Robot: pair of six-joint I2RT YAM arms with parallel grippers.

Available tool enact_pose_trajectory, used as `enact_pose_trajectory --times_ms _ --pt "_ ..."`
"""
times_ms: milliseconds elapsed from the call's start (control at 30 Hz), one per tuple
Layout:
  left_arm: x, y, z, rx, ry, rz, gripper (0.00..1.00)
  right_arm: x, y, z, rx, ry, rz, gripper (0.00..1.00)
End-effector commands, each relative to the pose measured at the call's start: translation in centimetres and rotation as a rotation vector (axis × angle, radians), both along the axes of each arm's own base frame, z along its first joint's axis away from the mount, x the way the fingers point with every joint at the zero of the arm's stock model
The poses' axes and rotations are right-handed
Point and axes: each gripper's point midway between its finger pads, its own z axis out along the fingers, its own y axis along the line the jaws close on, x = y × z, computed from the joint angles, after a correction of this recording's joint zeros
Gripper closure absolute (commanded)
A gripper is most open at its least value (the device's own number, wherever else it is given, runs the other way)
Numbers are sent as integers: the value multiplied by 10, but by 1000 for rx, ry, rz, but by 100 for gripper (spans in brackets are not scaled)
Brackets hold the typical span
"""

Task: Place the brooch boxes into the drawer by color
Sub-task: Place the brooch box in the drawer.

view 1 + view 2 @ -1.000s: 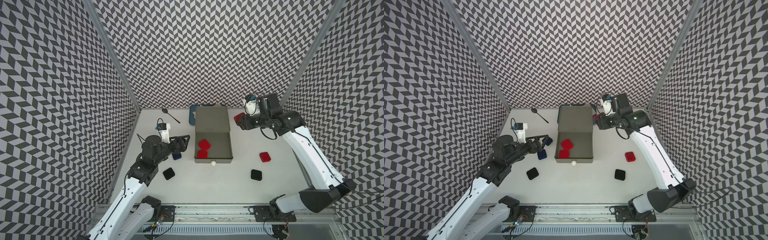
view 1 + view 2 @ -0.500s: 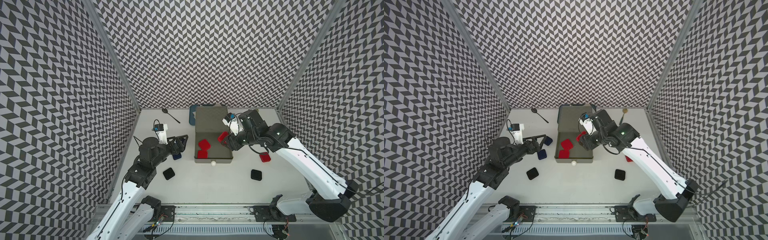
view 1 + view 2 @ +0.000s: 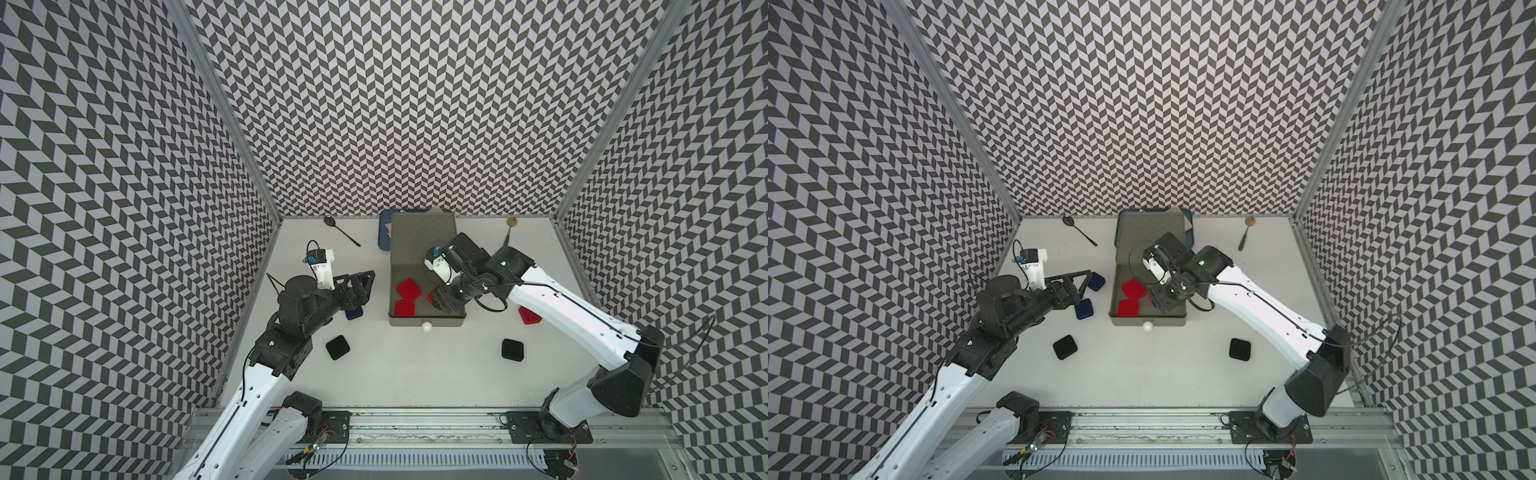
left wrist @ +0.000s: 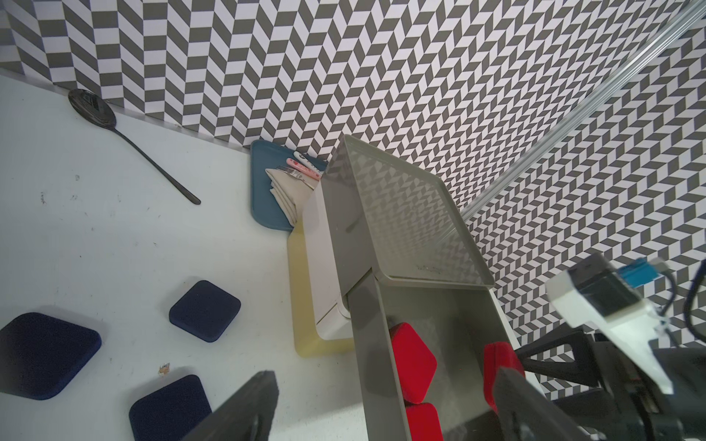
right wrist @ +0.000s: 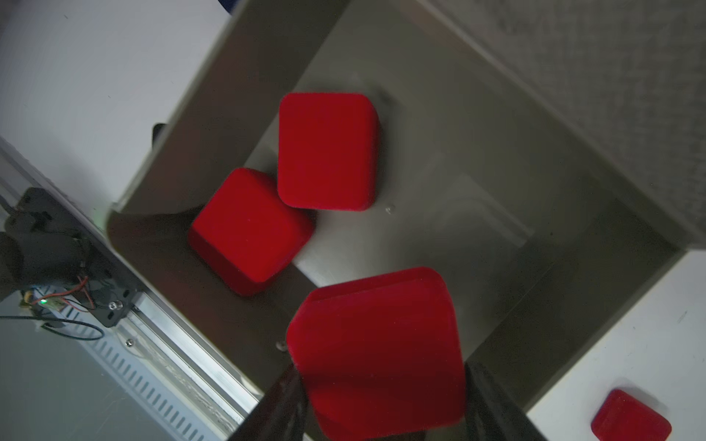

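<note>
Writing: we read none. A faint mark on the rim of the chest (image 4: 401, 214) was too small to make out.

Drawer (image 3: 426, 322): grey, top tier, standing open toward the arms, with a white knob (image 3: 426, 327) at its front. The half of its floor on the right arm's side was bare.

Red boxes (image 3: 408, 289): four. Two lay touching in the drawer, near the wall on the left arm's side. The right gripper (image 5: 382, 397) was clamped on a third, the held box (image 5: 376, 343), over the bare floor; we could not tell whether it touched. A stray red box (image 3: 530, 316) sat on the table (image 3: 415, 374) beside the right arm.

Navy boxes (image 4: 205, 311): three, on the table beside the chest, by the left gripper (image 3: 365, 287), whose jaws stood wide apart and empty.

Black boxes (image 3: 337, 347): two, well apart, with open table between them in front of the drawer.

Spoons (image 3: 341, 230): two, near the back wall, one on either side of the chest.

Tray (image 4: 267, 191): one, blue, behind the chest, holding a folded napkin and cutlery.
</note>
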Motion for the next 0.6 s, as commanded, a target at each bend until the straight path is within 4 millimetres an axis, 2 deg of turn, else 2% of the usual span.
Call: enact_pose_trajectory --times_ms 0,567 --pt "-1 4 -4 12 1 13 7 -1 0 -2 -8 4 -3 55" --pt "-2 6 -7 12 -3 22 6 -3 13 -27 -32 81 26 52"
